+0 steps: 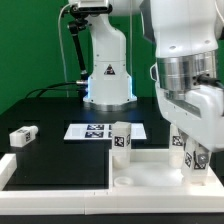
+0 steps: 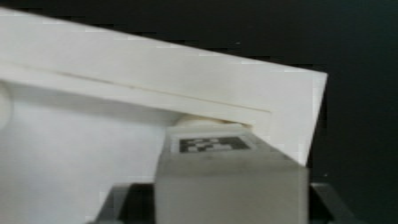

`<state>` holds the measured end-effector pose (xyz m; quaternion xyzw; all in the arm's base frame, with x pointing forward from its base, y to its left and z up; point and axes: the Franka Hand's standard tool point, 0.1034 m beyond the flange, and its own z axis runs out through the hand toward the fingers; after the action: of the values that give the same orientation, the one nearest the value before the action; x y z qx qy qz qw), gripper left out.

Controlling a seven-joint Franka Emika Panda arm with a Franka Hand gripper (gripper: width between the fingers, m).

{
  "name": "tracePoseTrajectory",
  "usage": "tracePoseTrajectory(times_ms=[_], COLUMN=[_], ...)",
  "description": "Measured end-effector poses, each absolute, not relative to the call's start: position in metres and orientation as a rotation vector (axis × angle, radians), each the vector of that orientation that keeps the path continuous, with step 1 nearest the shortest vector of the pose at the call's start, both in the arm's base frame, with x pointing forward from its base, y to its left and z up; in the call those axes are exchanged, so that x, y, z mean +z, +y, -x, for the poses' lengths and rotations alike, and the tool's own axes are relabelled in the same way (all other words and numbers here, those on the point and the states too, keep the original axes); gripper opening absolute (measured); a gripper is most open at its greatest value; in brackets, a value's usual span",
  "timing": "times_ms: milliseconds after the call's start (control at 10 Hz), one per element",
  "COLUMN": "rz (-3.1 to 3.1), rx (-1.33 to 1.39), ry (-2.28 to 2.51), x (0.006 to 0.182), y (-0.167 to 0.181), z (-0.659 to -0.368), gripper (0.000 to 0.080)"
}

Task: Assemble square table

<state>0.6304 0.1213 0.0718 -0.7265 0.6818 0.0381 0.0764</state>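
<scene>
Square table top (image 1: 150, 168): white, raised rim, lying flat on the black table (image 1: 60, 155) toward the exterior view's right. One round socket (image 1: 125, 181) shows in its near corner on the exterior view's left. Two more legs stand upright in the tray, at its far left and far right corners.

Gripper (image 1: 192, 148): down over the top's far right part, fingers clamped on a held leg (image 1: 197, 165), a white block with its tag facing the camera. The wrist view shows the same leg (image 2: 214, 143) between two dark fingers (image 2: 128, 205), its white end meeting the rim line near the top's (image 2: 107, 120) edge. Whether the end is seated in the top or only touching it cannot be told.

Left upright leg (image 1: 122, 140): stands tagged at the top's far edge, well apart from the held one.

Lying leg (image 1: 22, 135): on its side on the black table, far to the exterior view's left.

Marker board (image 1: 95, 131): flat behind the left upright leg, just beside it.

Border rail (image 1: 60, 195): long and white, along the near edge of the table.

Robot base (image 1: 108, 75): at the back. The bulky wrist partly blocks the top's far right corner from the exterior view.
</scene>
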Motion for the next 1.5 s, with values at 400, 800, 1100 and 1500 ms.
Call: tracePoseTrajectory(times_ms=[400,800,1100,1500], rz=[2.373,2.748,2.947,2.96], rx=[0.092,0.019,-0.03,-0.039], ry=[1.843,1.238,0.716,0.696], x=[0.0714,0.0735,0.072,0.072], y=[0.125,0.127,0.1198,0.1214], z=[-0.6286,-0.6315,-0.6342,-0.6344], gripper=[0.0559,0.0649,0.0649,0.0469])
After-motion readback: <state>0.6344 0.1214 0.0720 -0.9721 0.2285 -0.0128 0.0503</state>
